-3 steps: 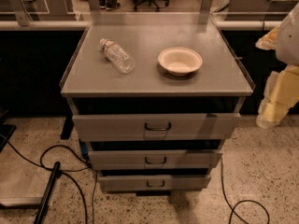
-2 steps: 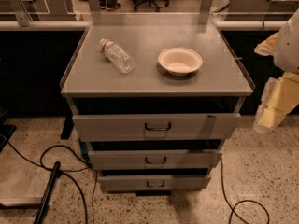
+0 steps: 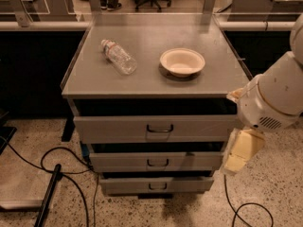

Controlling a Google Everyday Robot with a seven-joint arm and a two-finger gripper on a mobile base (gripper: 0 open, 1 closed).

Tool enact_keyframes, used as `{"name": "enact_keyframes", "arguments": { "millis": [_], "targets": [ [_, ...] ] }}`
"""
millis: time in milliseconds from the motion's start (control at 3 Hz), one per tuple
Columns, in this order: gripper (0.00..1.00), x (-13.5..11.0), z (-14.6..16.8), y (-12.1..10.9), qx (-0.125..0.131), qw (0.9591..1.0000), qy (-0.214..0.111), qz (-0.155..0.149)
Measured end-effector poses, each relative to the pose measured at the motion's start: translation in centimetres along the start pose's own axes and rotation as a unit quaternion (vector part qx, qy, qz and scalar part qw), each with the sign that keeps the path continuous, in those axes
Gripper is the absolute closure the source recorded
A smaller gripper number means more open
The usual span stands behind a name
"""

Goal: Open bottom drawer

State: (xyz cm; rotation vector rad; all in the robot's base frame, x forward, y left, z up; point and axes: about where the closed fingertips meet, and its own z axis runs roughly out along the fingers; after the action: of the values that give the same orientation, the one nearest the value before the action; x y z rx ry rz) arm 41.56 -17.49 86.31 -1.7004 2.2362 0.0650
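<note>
Worktop (image 3: pixel 94 82): grey flat top of the cabinet, its front edge nearest the camera, with three drawer fronts stacked beneath that edge.
Bottle (image 3: pixel 118 56): clear plastic, lying on its side near the left edge of the worktop, with one end toward the back left corner.
Bowl (image 3: pixel 182 62): pale and shallow, upright, right of the middle of the worktop, well apart from the bottle.
Top drawer (image 3: pixel 113 128): widest front, directly under the front edge, with a dark gap above it.
Middle drawer (image 3: pixel 118 161): mid-sized front beneath the top one.
Bottom drawer (image 3: pixel 128 185): lowest and narrowest front, close to the floor, below the middle of the worktop's front edge. Its small dark loop handle (image 3: pixel 157 187) sits at the centre of the front, and a thin dark strip shows above the front.
Arm (image 3: pixel 277 96): white rounded housing just outside the worktop's front right corner.
End effector (image 3: pixel 239 152): cream-coloured, hanging below the arm housing, beneath and just outside the front right corner, level with the right end of the middle drawer. It holds nothing that can be seen, and it is wide open.
Bottom drawer relative to end effector: lower and to the left, not touching. The handle is well apart from the end effector, toward the middle of the front edge.
Floor cables (image 3: pixel 57 157): dark loops on the speckled floor below the front left corner.
</note>
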Motion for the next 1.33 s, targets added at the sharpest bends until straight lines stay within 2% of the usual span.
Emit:
{"name": "enact_keyframes", "arguments": {
  "millis": [333, 667, 1000, 1333],
  "targets": [
    [0.0, 0.0, 0.0, 0.0, 0.0, 1.0, 0.0, 0.0],
    [0.0, 0.2, 2.8, 1.4, -0.023, 0.9997, -0.002, 0.0],
    [0.0, 0.8, 9.3, 3.6, -0.054, 0.9986, 0.0, 0.006],
    [0.0, 1.5, 15.1, 4.9, -0.082, 0.9966, 0.001, 0.01]
  ]
}}
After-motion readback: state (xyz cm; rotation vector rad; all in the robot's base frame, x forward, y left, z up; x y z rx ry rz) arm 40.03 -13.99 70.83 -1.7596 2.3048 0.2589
